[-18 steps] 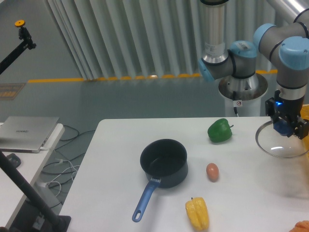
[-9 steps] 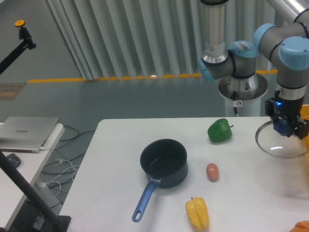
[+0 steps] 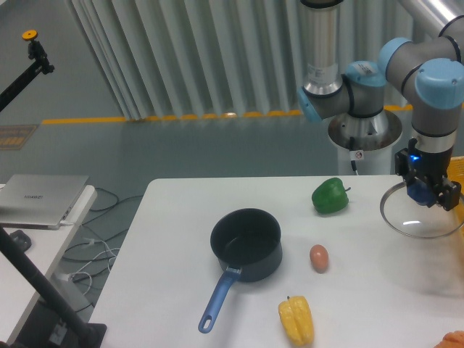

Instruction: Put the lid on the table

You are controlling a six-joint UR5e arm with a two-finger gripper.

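The clear glass lid (image 3: 406, 221) with its thin metal rim is at the far right of the white table (image 3: 174, 239), partly cut off by the frame edge. I cannot tell whether it touches the tabletop. My gripper (image 3: 424, 194) stands straight above its centre, shut on the blue knob, which shows between the fingers. The dark blue saucepan (image 3: 246, 245) stands uncovered at the table's middle, its blue handle pointing to the front left.
A green pepper (image 3: 330, 195) lies left of the lid. An egg (image 3: 319, 257) and a yellow pepper (image 3: 296, 320) lie right of the saucepan and in front of it. An orange thing (image 3: 454, 339) shows at the front right corner. A silver laptop (image 3: 40, 199) is on the side desk.
The gripper and the lid have shifted slightly left and down. Nothing else has moved.
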